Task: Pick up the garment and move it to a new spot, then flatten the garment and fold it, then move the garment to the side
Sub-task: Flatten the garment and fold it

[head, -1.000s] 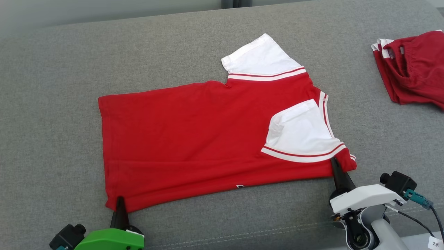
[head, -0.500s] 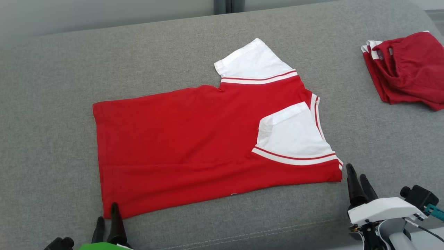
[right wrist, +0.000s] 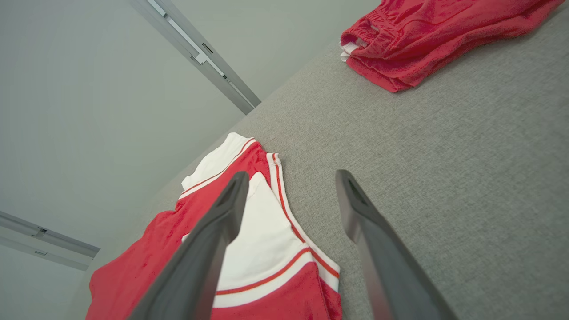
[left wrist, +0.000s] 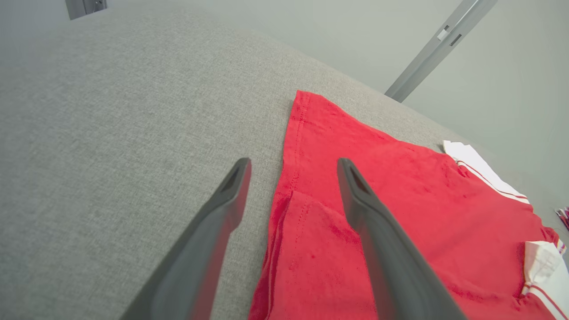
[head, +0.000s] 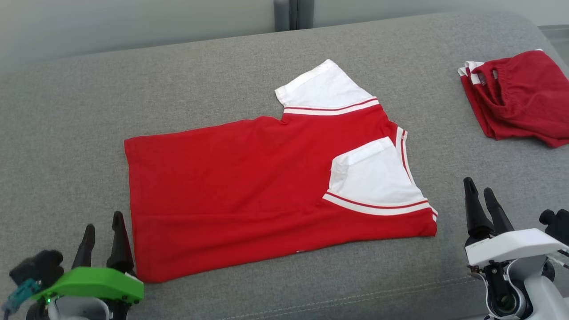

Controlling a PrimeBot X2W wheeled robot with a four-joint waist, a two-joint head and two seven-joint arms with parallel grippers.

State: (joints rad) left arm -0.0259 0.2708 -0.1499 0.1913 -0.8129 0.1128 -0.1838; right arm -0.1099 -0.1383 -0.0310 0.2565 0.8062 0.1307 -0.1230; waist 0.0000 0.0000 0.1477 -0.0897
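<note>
The garment (head: 249, 191) is a red shirt with white sleeves, lying flat on the grey cushion with its near side folded over and one white sleeve on top. My left gripper (head: 103, 221) stands open just left of the shirt's near-left corner, off the cloth. In the left wrist view the garment (left wrist: 400, 213) lies under the open left gripper (left wrist: 293, 166). Right of the shirt's near-right corner, my right gripper (head: 478, 186) is open and holds nothing. Its wrist view shows the garment (right wrist: 262, 240) beneath the open right gripper (right wrist: 289, 180).
A second pile of red cloth (head: 520, 98) with white trim lies at the far right of the cushion (head: 89, 111), also as red cloth (right wrist: 426, 35) in the right wrist view. A seam (head: 355, 295) runs along the cushion's near edge. A pale wall stands behind.
Both grippers were shut on the shirt's near edge; they have opened, let go and drawn back off the cloth. The head camera has shifted a little.
</note>
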